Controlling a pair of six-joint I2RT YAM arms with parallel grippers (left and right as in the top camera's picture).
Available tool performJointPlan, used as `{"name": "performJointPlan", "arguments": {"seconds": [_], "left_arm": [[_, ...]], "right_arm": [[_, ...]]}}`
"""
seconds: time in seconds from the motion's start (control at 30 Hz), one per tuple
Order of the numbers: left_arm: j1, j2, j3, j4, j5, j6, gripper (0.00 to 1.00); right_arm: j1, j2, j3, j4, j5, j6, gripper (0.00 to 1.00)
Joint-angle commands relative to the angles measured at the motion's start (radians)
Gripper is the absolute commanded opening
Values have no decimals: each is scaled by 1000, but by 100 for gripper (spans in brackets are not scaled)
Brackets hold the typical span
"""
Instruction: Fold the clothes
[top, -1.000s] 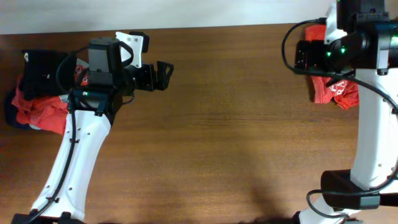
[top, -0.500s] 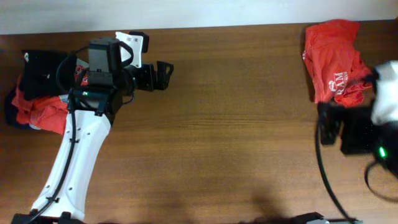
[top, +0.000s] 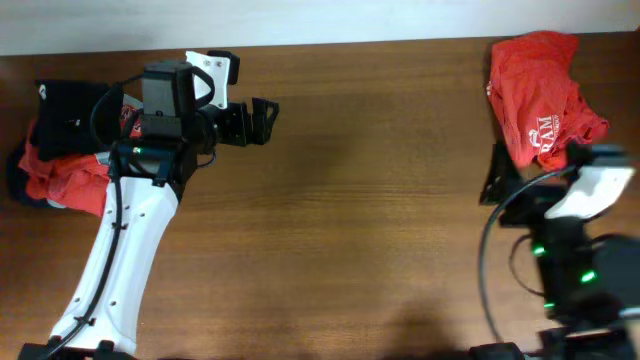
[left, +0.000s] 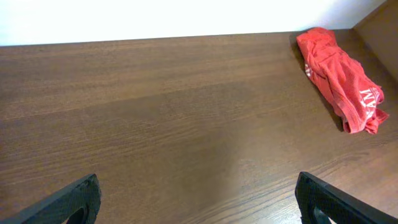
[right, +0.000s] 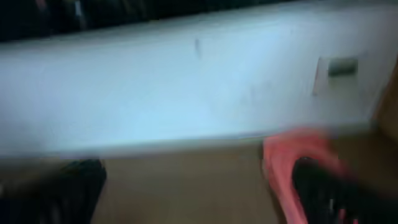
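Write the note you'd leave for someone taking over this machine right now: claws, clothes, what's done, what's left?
Left gripper: open, empty, over bare table beside the left heap.
Right gripper: open, empty, near the red T-shirt; its wrist view is blurred.
Clothes: red T-shirt crumpled at the far right corner; black shirt heaped on a red garment at the left edge.
Done: nothing looks folded.
Left: spread and fold each piece.

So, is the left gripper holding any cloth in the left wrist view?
No, the left gripper stands open and empty, and the red T-shirt lies far from it on the table.
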Motion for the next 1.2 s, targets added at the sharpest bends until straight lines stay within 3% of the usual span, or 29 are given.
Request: {"name": "performJointPlan", "arguments": {"seconds": [0.0,0.13,0.5,0.9,1.17], "left_arm": [[-4,5,6,1,-3,-10,99],[-4,5,6,1,-3,-10,99],[-4,5,6,1,-3,-10,99],[-4,5,6,1,-3,-10,99],[-4,5,6,1,-3,-10,99]], "right_arm": [[-14,-120,-225,143,-29,-4,99],[-34,-260,-472,292,-46,-4,99],[-68,-525,-757,297,-78,-3,99],[-68,-559,-811,157,-130,-3,99],[-68,-559,-811,159,-134,-3,98]]}}
